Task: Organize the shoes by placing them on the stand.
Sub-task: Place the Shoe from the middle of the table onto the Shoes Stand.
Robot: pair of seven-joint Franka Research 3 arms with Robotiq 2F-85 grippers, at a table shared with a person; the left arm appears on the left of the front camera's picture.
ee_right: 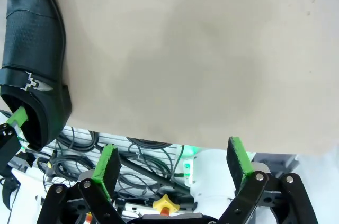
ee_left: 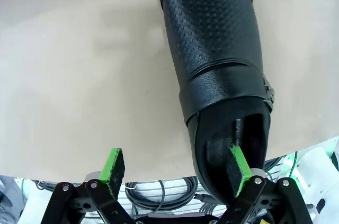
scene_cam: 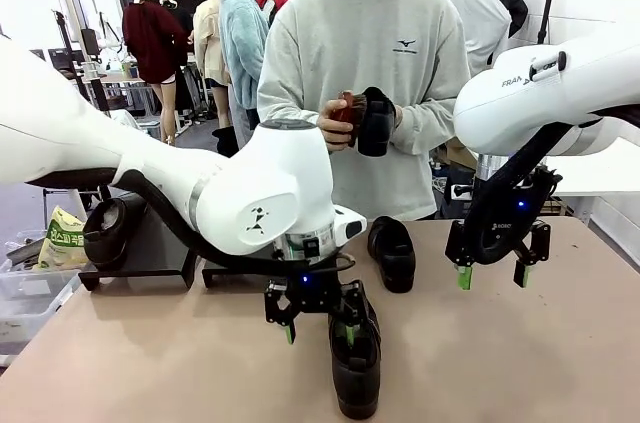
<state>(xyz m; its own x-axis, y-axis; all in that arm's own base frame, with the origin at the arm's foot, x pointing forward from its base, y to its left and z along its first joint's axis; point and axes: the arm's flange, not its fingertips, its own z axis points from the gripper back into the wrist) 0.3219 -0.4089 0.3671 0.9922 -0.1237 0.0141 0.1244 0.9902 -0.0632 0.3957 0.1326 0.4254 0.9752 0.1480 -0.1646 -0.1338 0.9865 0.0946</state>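
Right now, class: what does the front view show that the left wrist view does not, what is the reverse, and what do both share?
Front view: a person's hand holding one shoe, a second shoe on the black stand, a third shoe mid-table, and the open right fingers.
Left wrist view: the near shoe with its perforated toe and buckle, and cables below the table edge.
Both: the near shoe with the open left fingers at its heel end.

Bright even light, faint shadows on table [scene_cam: 520,363], soft sheen on shoe [ee_left: 217,49], wrist views sharp
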